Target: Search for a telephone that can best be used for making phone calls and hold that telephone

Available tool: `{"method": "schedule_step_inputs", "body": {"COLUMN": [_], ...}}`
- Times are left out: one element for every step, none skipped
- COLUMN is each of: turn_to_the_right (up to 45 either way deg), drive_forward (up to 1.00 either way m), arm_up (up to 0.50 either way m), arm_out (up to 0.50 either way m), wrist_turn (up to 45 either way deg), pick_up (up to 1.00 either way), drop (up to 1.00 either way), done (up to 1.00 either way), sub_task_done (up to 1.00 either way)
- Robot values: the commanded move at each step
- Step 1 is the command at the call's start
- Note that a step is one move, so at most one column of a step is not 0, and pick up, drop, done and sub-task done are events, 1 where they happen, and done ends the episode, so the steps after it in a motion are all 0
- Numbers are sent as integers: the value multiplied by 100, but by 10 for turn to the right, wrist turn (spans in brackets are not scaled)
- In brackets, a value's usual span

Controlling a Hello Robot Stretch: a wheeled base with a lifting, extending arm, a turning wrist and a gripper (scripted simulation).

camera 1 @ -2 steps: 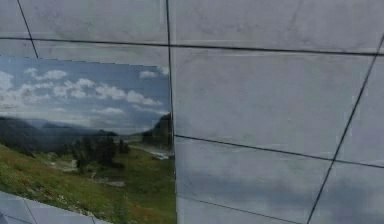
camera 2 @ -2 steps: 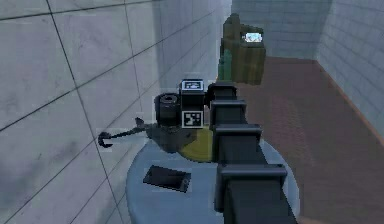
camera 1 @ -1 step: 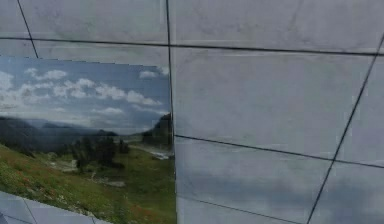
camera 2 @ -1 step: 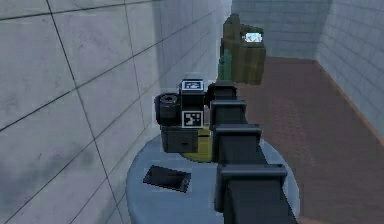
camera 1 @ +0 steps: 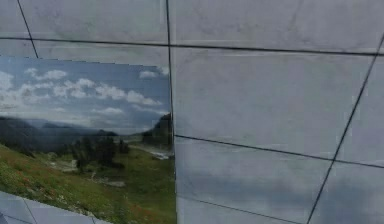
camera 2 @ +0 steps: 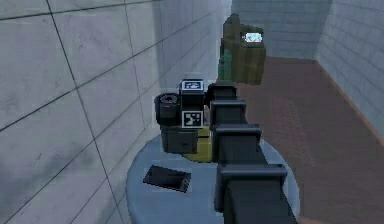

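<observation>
Forward view: a grey tiled wall (camera 1: 270, 100) is seen close up, with a landscape picture of cloudy sky, green slope and dark trees (camera 1: 85, 130) on it. The picture is cut off at the left and bottom edges.

Arm side view: a similar tiled wall is seen along the left and a reddish-brown floor (camera 2: 330, 130) on the right. The dark square-bar arm (camera 2: 245, 170) is seen rising from the bottom edge. Two white marker squares (camera 2: 193, 118) sit at its far end, with the gripper (camera 2: 168, 122) left of them.

A round grey-blue tabletop (camera 2: 140, 200) lies below. A dark flat rectangular slab (camera 2: 165, 178) is seen on it, near the gripper. Whether that slab is the telephone cannot be told (too little detail).

The pincer's width cannot be told. Whether anything is held cannot be told either, since the tabletop lies behind the far end.

A small yellowish thing (camera 2: 205, 150) is mostly hidden under the arm. An olive-green boxy thing with a pale top (camera 2: 245, 55) stands farther back, its base seen just beyond the arm's far end.
</observation>
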Motion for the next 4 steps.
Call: {"method": "schedule_step_inputs", "body": {"turn_to_the_right": [0,0,0,0], "drive_forward": [0,0,0,0], "arm_up": [-30,0,10,0], "arm_out": [0,0,0,0], "wrist_turn": [0,0,0,0], "pick_up": [0,100,0,0], "drop": [0,0,0,0], "done": [0,0,0,100], "sub_task_done": [0,0,0,0]}}
